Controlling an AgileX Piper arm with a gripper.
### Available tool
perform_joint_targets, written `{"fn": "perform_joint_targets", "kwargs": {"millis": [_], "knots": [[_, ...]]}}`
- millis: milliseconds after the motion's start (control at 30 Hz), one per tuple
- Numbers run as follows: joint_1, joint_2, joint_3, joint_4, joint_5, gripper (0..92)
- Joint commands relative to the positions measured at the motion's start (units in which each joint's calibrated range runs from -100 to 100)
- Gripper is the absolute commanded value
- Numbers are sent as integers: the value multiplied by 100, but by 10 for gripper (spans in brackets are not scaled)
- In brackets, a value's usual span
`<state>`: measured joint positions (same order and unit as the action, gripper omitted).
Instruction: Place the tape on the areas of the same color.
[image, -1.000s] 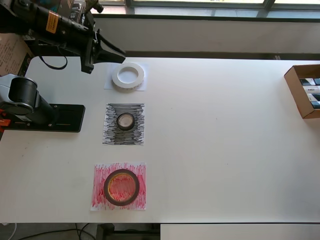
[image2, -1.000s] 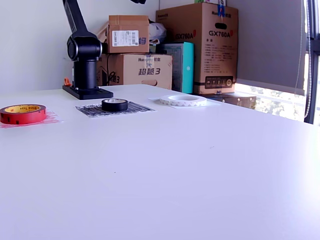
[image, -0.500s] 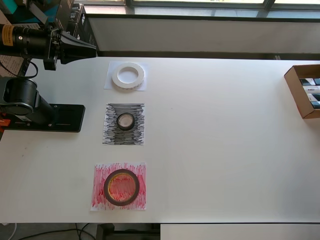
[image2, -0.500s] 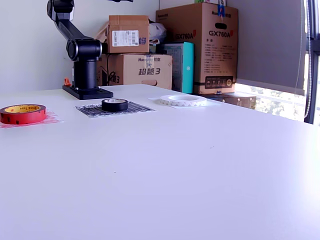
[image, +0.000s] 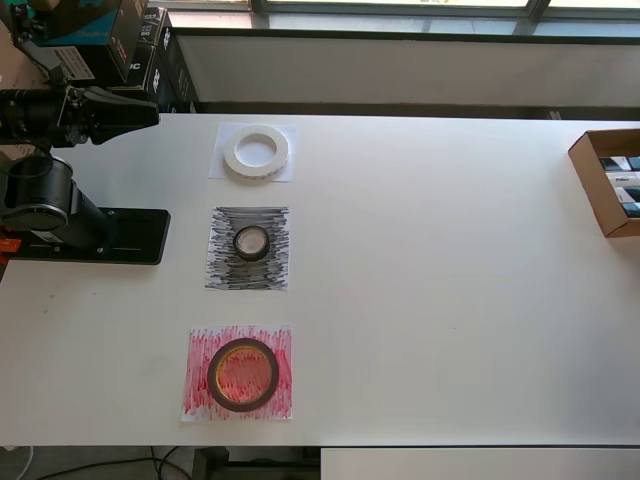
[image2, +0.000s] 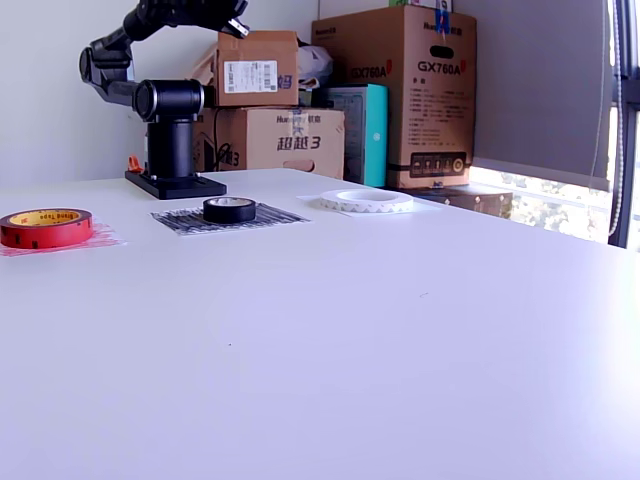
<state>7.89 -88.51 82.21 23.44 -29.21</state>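
Note:
Three tape rolls lie on paper areas in a column on the white table. The white tape (image: 257, 152) (image2: 366, 201) rests on the white sheet (image: 219, 172). On the black scribbled sheet (image: 222, 270) lies the small black tape (image: 251, 242) (image2: 229, 209). The red tape (image: 242, 374) (image2: 45, 227) sits on the red scribbled sheet (image: 198, 400). My gripper (image: 150, 111) (image2: 237, 10) hangs high above the table's far left corner in the overhead view, well apart from the white tape, holding nothing. Its fingers merge into one dark wedge.
The arm's black base (image: 110, 236) (image2: 171, 150) stands left of the black sheet in the overhead view. An open cardboard box (image: 608, 182) sits at the table's right edge. Stacked cartons (image2: 395, 95) stand behind the table.
The arm has pulled back leftward in the overhead view, away from the white tape, and folded toward its base. All three rolls stayed put.

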Motion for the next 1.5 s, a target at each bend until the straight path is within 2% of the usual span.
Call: {"fn": "perform_joint_targets", "kwargs": {"millis": [0,333,400,533,667,1200,1267,1400,1467], "knots": [[10,-794,297,28,-34,1],[26,-1084,425,-57,-42,1],[34,-1084,688,-490,-42,1],[97,-1084,1451,-1873,-42,2],[105,-1084,1715,-2323,-50,2],[73,-1074,1715,-2187,23,2],[65,-1065,1715,-1822,23,3],[57,-1065,1697,-371,23,3],[73,-1074,1633,-40,32,3]]}}
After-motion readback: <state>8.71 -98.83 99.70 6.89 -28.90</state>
